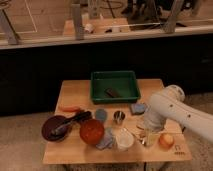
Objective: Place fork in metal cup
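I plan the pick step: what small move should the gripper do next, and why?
Probably lower the gripper onto the fork: it hangs close over the fork by the table's front edge, and the fork lies outside the metal cup.

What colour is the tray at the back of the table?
Green tray, camera view; gripper at front right of table.

White arm [172,107] in fr. view's rt edge, elbow bent; end effector [148,135] low, aimed down, fingers apart.
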Available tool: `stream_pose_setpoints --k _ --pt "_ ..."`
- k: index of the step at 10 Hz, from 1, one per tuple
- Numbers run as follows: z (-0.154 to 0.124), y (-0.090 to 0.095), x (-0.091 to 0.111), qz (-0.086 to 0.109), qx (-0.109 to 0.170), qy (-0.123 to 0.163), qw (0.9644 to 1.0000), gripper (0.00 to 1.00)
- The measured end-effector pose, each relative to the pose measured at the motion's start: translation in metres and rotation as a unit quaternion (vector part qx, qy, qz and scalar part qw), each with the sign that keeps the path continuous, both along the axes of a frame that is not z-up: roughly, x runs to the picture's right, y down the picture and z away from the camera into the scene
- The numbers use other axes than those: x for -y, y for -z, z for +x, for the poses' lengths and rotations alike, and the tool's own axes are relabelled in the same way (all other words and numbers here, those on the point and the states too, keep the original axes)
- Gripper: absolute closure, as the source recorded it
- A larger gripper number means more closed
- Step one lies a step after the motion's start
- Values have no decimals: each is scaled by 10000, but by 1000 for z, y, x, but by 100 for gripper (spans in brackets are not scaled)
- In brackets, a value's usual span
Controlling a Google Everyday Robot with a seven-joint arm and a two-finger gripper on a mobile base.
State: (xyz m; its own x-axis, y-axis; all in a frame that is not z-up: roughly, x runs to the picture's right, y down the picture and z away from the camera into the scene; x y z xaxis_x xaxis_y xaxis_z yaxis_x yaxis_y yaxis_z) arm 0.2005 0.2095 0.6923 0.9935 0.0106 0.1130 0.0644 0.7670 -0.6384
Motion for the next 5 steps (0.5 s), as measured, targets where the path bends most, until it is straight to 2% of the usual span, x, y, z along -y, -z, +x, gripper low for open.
stream_pose_setpoints --k 3,5 --pt "-1 -1 -2 -29 -10 -27 10000 20" --pt "-3 -17 -8 1 -129 -355 9993 20"
